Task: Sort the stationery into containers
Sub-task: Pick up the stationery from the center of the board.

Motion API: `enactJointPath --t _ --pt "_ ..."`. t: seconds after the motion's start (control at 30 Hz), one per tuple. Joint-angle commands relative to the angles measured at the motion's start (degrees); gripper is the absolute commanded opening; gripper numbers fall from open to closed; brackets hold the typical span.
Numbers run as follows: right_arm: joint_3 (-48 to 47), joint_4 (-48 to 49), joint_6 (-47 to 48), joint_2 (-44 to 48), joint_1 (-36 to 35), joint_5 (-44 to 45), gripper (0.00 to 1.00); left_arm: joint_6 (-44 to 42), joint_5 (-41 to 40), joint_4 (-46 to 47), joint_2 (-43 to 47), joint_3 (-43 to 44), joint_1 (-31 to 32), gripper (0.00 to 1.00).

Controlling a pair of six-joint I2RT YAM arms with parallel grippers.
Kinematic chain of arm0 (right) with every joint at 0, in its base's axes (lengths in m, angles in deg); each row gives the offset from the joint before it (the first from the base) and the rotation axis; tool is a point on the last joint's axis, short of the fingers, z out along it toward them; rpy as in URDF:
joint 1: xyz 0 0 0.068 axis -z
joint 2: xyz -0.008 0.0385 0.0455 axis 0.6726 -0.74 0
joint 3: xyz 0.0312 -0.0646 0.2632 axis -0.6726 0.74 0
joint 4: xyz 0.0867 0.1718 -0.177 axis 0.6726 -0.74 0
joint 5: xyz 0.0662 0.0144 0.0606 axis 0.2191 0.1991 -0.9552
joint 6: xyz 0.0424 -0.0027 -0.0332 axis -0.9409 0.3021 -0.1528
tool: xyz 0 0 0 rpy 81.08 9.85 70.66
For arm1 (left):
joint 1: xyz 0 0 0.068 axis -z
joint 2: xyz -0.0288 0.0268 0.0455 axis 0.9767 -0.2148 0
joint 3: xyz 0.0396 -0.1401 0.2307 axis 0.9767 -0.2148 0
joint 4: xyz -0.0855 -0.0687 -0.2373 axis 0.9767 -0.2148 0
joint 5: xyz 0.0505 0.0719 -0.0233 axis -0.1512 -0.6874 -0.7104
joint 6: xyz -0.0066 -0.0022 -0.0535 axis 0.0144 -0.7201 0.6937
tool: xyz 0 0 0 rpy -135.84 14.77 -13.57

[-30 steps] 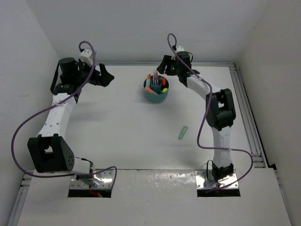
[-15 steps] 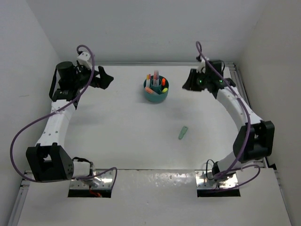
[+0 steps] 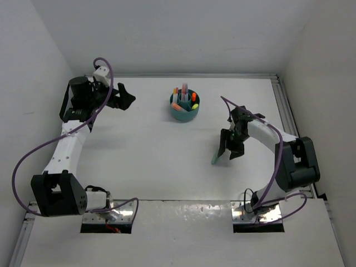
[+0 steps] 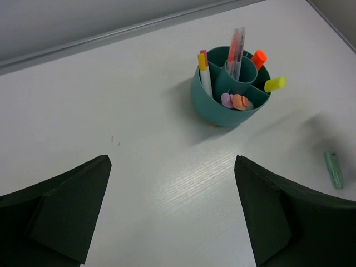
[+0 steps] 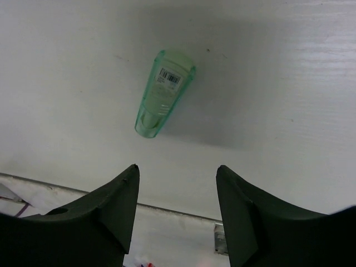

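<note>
Hovering with jaws about half open, the right gripper [image 5: 177,169] is hanging over the stubby green marker [image 5: 164,92] lying flat on the white table [image 5: 289,67], a light, stiff, slippery-looking plastic barrel probably best pinched across its middle.

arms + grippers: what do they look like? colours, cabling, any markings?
The left arm and right arm have white links with black joint housings. A purple cable loops loosely along each from base to wrist. The left gripper and right gripper are black, and their fingers are broad dark wedges with blunt tips. The bases sit on bare metal plates. No markings visible.
</note>
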Motion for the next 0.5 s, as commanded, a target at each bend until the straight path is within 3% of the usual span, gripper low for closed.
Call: enactJointPath --t 0.0,0.47 --pt "-1.0 2.1 -4.1 -2.1 -0.4 1.5 0.57 -1.2 1.0 -1.0 2.6 0.4 0.5 1.0" --pt "-12.9 0.6 -8.0 -15.7 -0.4 3.6 0.56 -5.9 -1.4 -5.4 7.8 -2.3 0.2 1.0"
